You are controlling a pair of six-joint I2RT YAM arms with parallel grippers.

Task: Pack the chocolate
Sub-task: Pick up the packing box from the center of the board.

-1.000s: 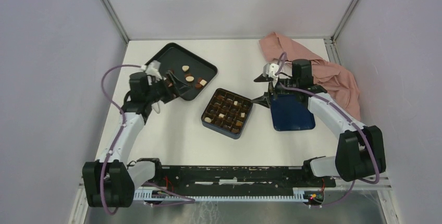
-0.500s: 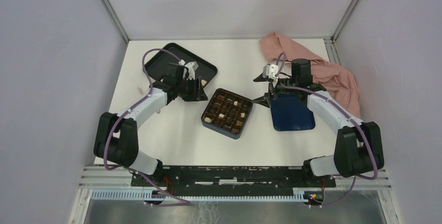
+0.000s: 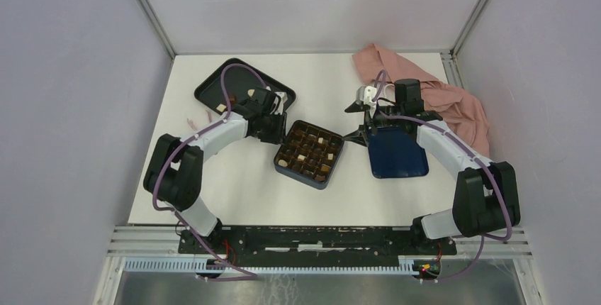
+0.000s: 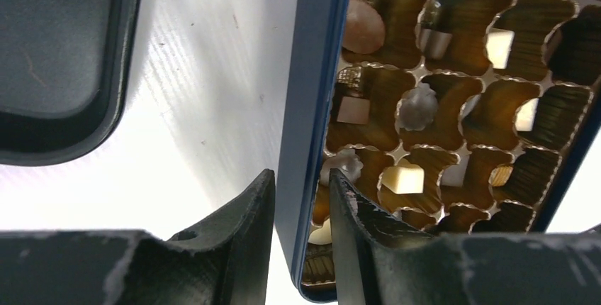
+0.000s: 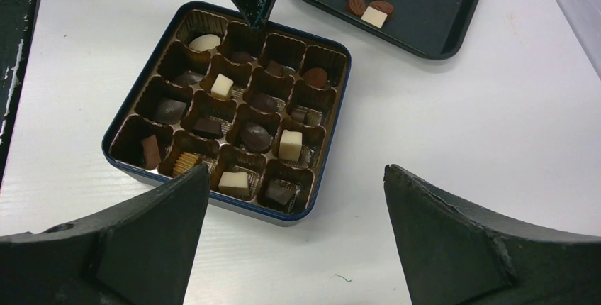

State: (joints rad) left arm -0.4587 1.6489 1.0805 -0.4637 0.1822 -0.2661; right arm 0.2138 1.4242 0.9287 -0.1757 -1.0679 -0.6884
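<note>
The black right gripper point(image 5: 296, 172), fingers wide apart, frames a dark blue square gridded box point(image 5: 248, 206) holding small assorted chocolates point(image 5: 289, 145), near a black rectangular tray point(image 5: 439, 14).

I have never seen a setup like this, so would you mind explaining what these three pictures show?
These are two robot arms bolted to a white table, each ending in a two-finger gripper. The wide picture looks down from above and behind them. The other two come from wrist cameras, so the dark shapes at the bottom are each arm's own fingers. On the table lie a dark blue box filled with chocolates, a black tray holding a few more, a flat dark blue piece, probably the lid, and a pink cloth. The left gripper is at the box's edge, fingers slightly apart, nothing visibly held. The right gripper is wide open, empty.
</note>
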